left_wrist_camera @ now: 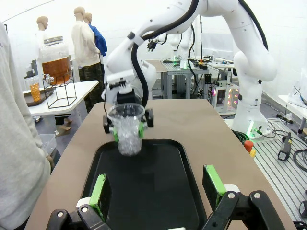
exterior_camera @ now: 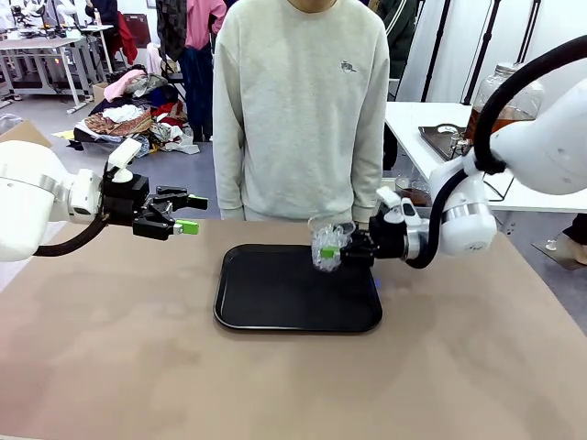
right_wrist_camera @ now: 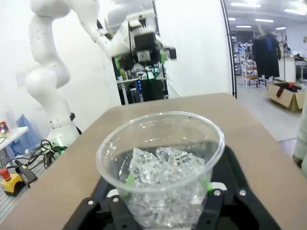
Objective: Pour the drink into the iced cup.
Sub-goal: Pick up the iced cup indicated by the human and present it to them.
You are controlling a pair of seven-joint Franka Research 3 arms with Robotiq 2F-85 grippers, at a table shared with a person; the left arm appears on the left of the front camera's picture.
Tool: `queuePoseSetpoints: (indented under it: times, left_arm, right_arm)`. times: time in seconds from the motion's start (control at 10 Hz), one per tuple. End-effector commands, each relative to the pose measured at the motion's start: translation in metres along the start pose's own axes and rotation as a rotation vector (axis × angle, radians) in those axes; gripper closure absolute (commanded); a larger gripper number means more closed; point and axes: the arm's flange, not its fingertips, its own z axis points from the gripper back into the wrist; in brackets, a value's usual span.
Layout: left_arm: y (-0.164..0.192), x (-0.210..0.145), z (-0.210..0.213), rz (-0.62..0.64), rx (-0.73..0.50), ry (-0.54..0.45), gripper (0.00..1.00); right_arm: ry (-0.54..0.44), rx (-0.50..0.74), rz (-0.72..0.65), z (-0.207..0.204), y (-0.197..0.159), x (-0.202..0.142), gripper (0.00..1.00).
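Two pincers: right pincer (exterior_camera: 341, 249) clamped on the iced cup (exterior_camera: 330, 243), green pads against its two sides; left pincer (exterior_camera: 188, 213) with fingers apart, holding nothing.
Iced cup: clear plastic, upright, filled partway with ice cubes (right_wrist_camera: 163, 170), held over the far right part of the black tray (exterior_camera: 293, 316); whether its base touches the tray I cannot tell.
Left pincer place: above the worktop (exterior_camera: 110, 367), left of the tray and well apart from the cup, pointing toward it.
Drink: amber liquid in a glass dispenser jar (left_wrist_camera: 56, 64) on a wire stand, on a white side table (left_wrist_camera: 84, 91) behind the person's (exterior_camera: 303, 101) side, well away from both pincers.
Task progress: cup gripped, I judge; no amber liquid in it, so pouring is all left.
Hard to make out: no pouring vessel shows within reach; the jar is partly covered by the right arm in the front view; the cup's lower part is hidden in the right wrist view.
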Motion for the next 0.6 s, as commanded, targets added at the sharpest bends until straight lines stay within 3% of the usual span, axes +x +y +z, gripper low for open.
queuePoseSetpoints:
  times: [0.0,0.5]
  left_arm:
    - [-0.001,0.001,0.000,-0.002,0.000,-0.001,0.00]
    - [-0.001,0.001,0.000,-0.002,0.000,-0.001,0.00]
  right_arm:
    - [-0.011,0.040,-0.012,0.012,-0.010,0.040,0.42]
    - [0.026,0.045,-0.005,0.016,-0.037,0.082,0.42]
